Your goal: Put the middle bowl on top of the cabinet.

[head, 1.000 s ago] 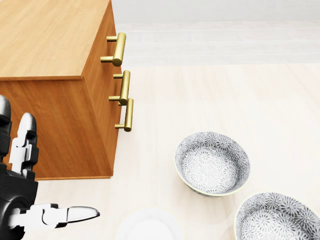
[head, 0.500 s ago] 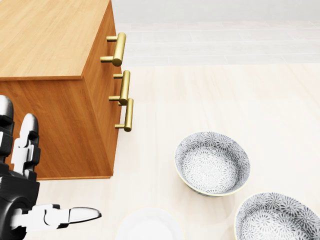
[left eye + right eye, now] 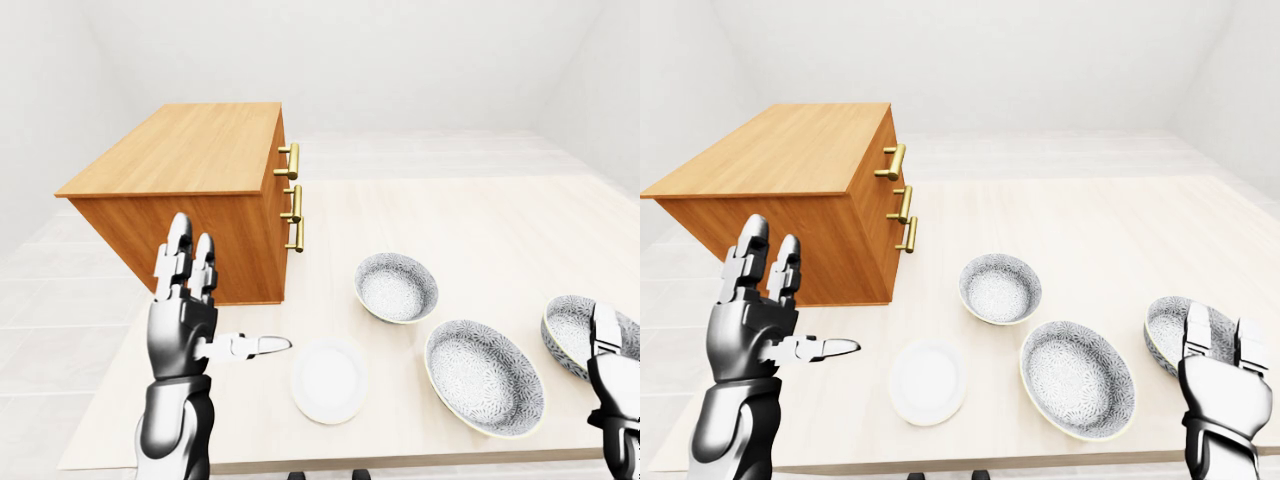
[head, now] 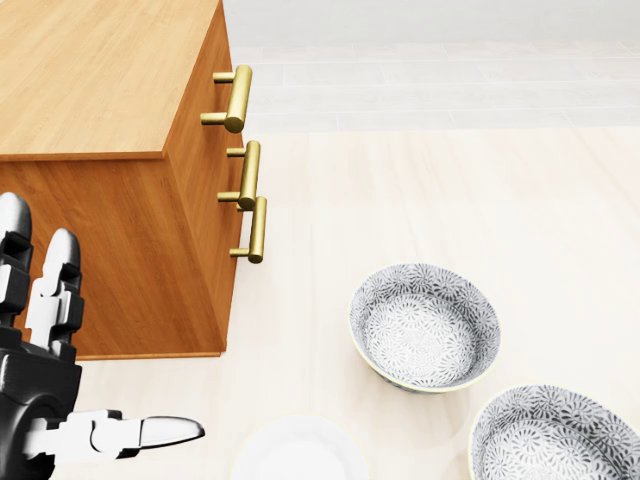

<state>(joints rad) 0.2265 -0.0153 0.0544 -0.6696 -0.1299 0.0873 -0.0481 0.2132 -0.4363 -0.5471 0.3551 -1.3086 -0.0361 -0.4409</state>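
Note:
Three grey-patterned bowls stand in a row on the pale table (image 3: pixel 1090 230). The middle bowl (image 3: pixel 1076 378) is the widest, with a smaller bowl (image 3: pixel 1000 287) to its upper left and another bowl (image 3: pixel 1163 335) to its right. The wooden cabinet (image 3: pixel 185 145), with brass handles (image 3: pixel 291 160), stands at the table's left. My left hand (image 3: pixel 235 295) is open, fingers upright and thumb pointing right, held left of the bowls beside the cabinet's side. At the bottom right, my right hand (image 3: pixel 1220 345) is open, just below the right bowl. Neither hand holds anything.
A white plate (image 3: pixel 328 378) lies between my left hand and the middle bowl, near the table's bottom edge. The cabinet's flat top (image 3: pixel 790 145) is bare wood. White floor and walls surround the table.
In the head view my left hand has drifted slightly down and to the right. The bowls, plate and cabinet have not moved.

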